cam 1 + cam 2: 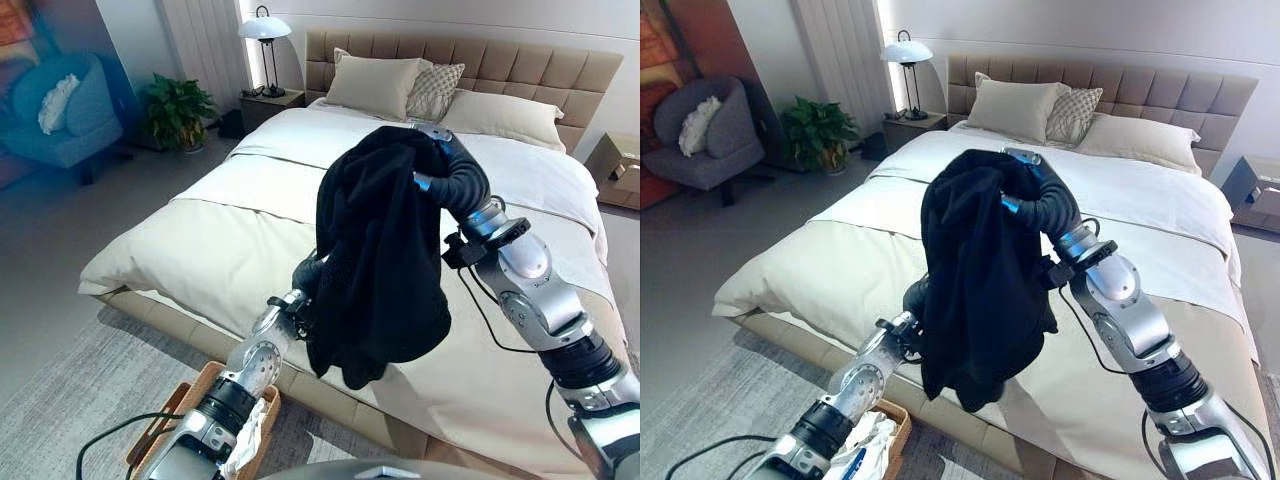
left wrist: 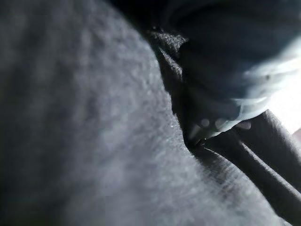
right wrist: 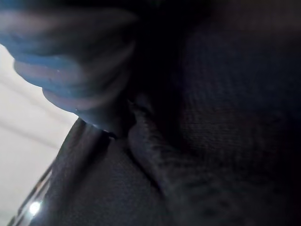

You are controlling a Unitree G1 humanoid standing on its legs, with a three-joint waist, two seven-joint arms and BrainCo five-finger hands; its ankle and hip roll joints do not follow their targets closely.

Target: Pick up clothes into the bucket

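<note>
A: Starting at our left, what did we see?
B: A woven wooden basket (image 1: 190,395) stood on the grey rug, beside the foot of the wide cream-covered bed (image 1: 230,250), with white cloth (image 1: 245,445) lying in it. Just above it our left hand (image 1: 305,272) reached into the left side of the black knitted garment (image 1: 375,260), about halfway down; its fingers were buried in the folds, so we could not tell whether they gripped.
A: And the garment itself?
B: It hung in the air over the bed's near side, dark, loosely bunched, draped in long creased folds, with a fine ribbed weave up close.
A: Further right?
B: Our right hand (image 1: 432,135) held up its top, cloth heaped over it; we could not tell how those fingers were set.
</note>
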